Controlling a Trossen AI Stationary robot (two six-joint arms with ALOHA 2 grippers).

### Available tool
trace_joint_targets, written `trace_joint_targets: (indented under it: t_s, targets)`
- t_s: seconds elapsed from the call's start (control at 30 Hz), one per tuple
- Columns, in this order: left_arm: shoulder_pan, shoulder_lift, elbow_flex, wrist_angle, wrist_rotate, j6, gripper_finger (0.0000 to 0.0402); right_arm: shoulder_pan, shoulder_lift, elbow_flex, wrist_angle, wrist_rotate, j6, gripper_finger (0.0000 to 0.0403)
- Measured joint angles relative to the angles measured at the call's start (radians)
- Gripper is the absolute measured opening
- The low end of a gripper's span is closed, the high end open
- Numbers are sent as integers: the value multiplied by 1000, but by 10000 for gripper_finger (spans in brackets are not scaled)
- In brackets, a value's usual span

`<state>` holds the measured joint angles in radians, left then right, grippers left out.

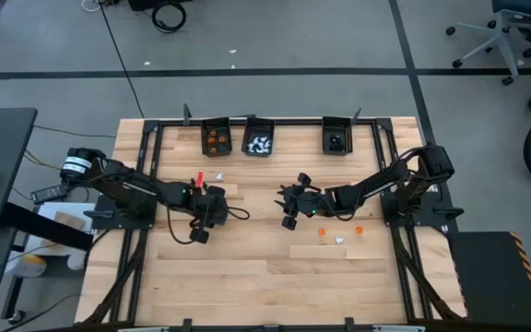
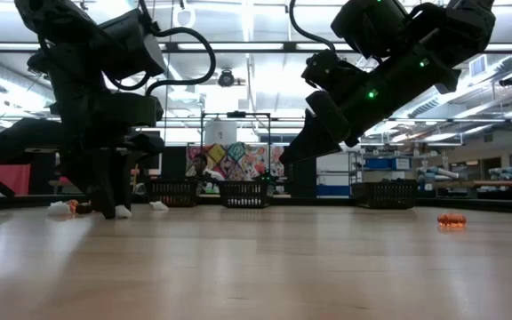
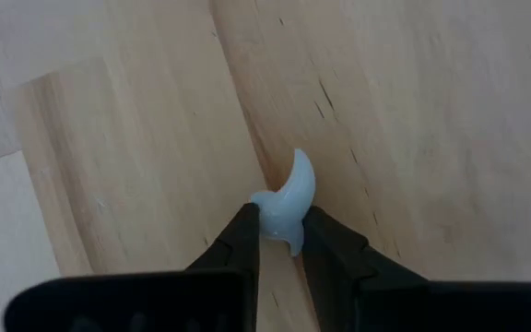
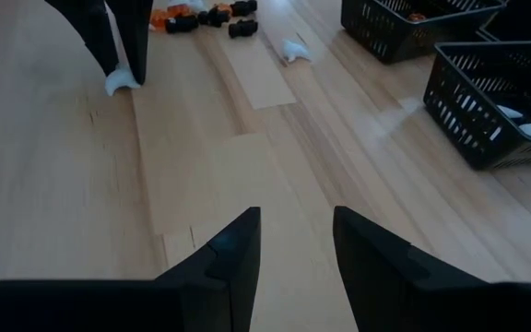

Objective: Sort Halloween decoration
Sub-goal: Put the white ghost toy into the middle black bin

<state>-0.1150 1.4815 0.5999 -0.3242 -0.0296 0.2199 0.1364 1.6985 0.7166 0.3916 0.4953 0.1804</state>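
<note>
Wooden table [image 1: 247, 267]: my left gripper [image 3: 279, 242], down at the boards, pinches a white trinket [image 3: 286, 201] between its fingertips. It is small, pale, curved to a point. My right gripper [image 4: 295, 242] hangs parted, holding nothing.

Three bins [image 1: 259, 136] along the table's [image 1: 247, 277] far edge

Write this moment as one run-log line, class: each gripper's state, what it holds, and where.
left gripper: shut on white trinket, at tabletop | right gripper: open, empty, raised mid-table | middle bin: holds white pieces
</note>
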Motion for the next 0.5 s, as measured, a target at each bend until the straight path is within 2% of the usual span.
trace_joint_targets:
  t_s: [0.5]
  targets:
    - [0, -19, -5, 4, 5, -9, 44, 0, 0, 0, -1, 0, 0, 143]
